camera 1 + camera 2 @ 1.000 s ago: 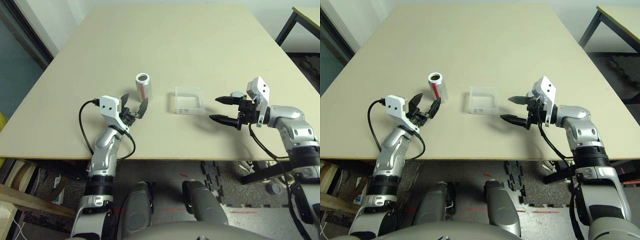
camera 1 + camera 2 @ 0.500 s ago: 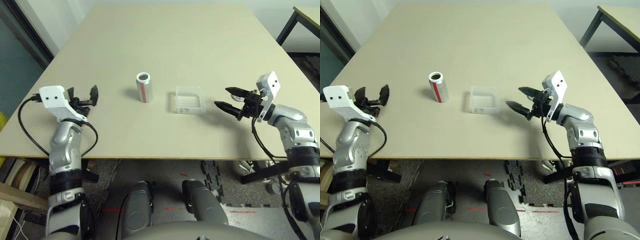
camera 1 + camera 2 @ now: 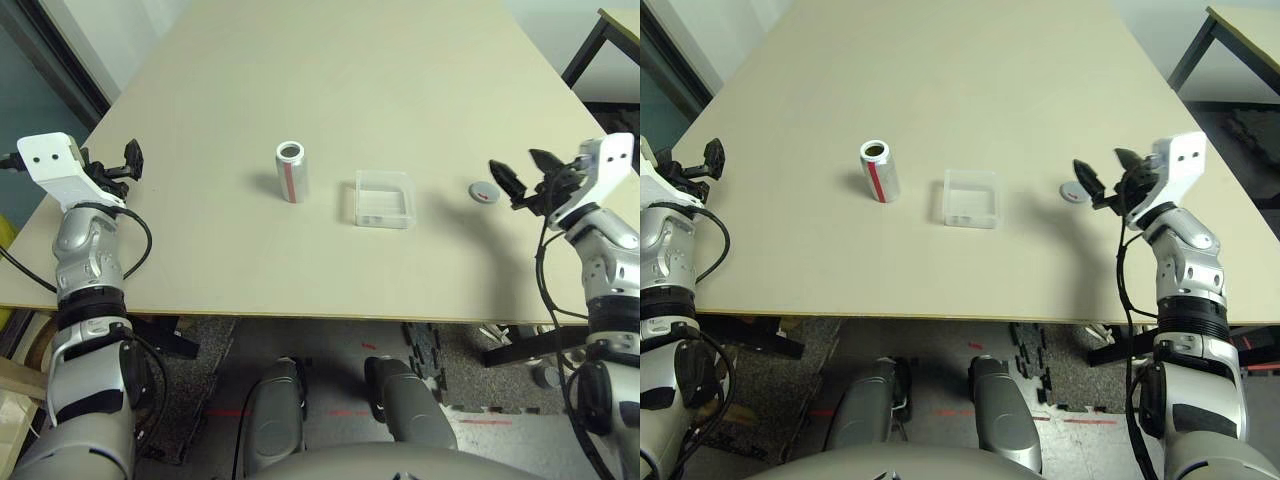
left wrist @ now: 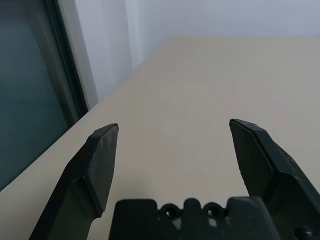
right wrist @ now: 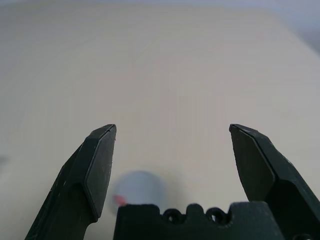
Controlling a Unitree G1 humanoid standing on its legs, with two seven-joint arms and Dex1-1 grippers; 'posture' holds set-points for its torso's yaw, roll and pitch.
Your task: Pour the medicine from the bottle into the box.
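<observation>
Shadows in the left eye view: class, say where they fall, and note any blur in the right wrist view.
Left eye view: soft shadows beside the bottle and box, a larger one from the right arm across the table. Right wrist view: the cap is blurred.

Bottle's [image 3: 292, 175] inside — too dark to tell, its contents unclear.

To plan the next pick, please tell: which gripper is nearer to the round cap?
Right. The right gripper is open just beside the cap, on its right; the left gripper is far left, beyond bottle and box.
</observation>
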